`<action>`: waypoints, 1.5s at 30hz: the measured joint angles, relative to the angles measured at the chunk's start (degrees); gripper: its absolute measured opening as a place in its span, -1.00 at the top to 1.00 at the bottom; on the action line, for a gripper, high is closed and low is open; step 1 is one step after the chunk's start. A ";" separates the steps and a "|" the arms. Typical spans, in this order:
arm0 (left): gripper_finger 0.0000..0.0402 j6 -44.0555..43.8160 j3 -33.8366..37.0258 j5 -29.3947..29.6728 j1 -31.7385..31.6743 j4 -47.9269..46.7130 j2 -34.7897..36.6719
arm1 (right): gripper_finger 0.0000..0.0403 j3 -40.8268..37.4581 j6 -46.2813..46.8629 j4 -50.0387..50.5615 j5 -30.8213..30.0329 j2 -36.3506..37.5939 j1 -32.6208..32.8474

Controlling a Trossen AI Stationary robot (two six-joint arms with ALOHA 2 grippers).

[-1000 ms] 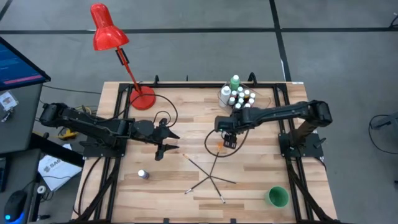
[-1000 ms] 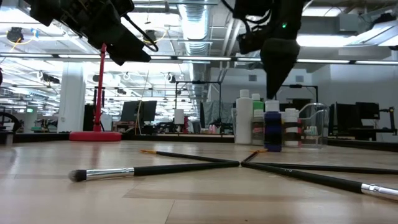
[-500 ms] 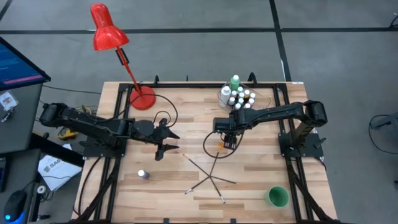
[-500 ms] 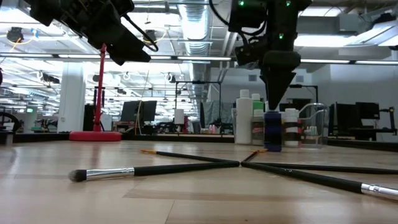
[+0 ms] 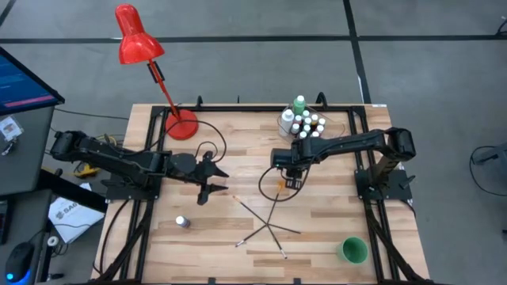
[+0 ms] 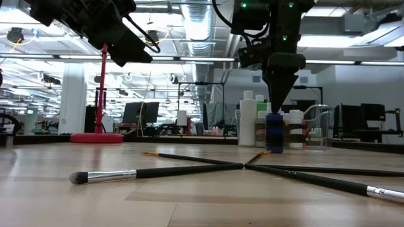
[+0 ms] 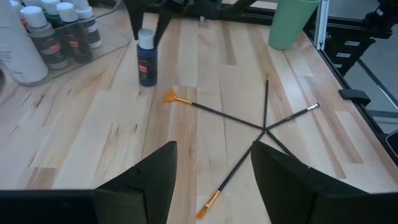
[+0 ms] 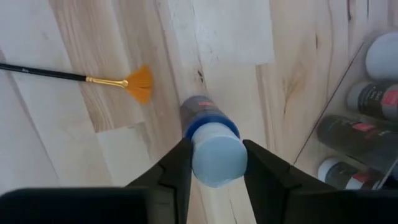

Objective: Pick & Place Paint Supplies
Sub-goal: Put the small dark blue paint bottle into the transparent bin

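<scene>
Presently the right end effector (image 8: 211, 163) is standing straight above a small blue paint bottle (image 8: 208, 142) near mid-surface, its two fingers flanking the pale cap and touching or all but touching it; whether the pinch is firm cannot be told. The bottle is resting upright on the wooden surface (image 5: 238, 142), just outside the clear tub (image 7: 99, 48) that is holding the other bottles, so a vertical approach is suiting it: the cap is the only narrow part on offer.

An orange fan brush (image 8: 93, 79) is lying just beside the bottle's foot, apart from it. Further thin brushes (image 5: 269, 226) are crossing in a loose star toward the near edge, with a lone white-capped bottle (image 5: 181, 222) well apart on the left side and a green cup (image 5: 352, 250) at the near right corner.

The left end effector (image 7: 211, 180) is hovering with fingers spread above the left half, clear of everything. Open room is lying between the blue bottle and the tub wall, though narrow; lifting straight up looks the safest exit.
</scene>
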State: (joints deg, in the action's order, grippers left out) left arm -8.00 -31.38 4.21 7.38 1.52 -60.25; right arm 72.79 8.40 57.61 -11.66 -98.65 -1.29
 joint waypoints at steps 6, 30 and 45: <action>0.01 0.01 0.00 -0.02 0.10 0.00 0.00 | 0.45 -0.07 -0.72 2.07 -0.23 2.93 -0.13; 0.02 0.01 0.00 0.00 0.08 -0.09 0.00 | 0.45 0.00 11.77 18.17 1.73 28.83 -23.84; 0.02 0.01 0.02 0.00 0.08 -0.12 0.00 | 0.40 -0.02 9.12 17.23 -0.22 13.75 -22.24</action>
State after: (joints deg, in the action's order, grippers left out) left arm -7.99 -31.35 4.21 7.46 1.40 -60.25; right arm 72.77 17.52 74.84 -11.88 -84.90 -23.53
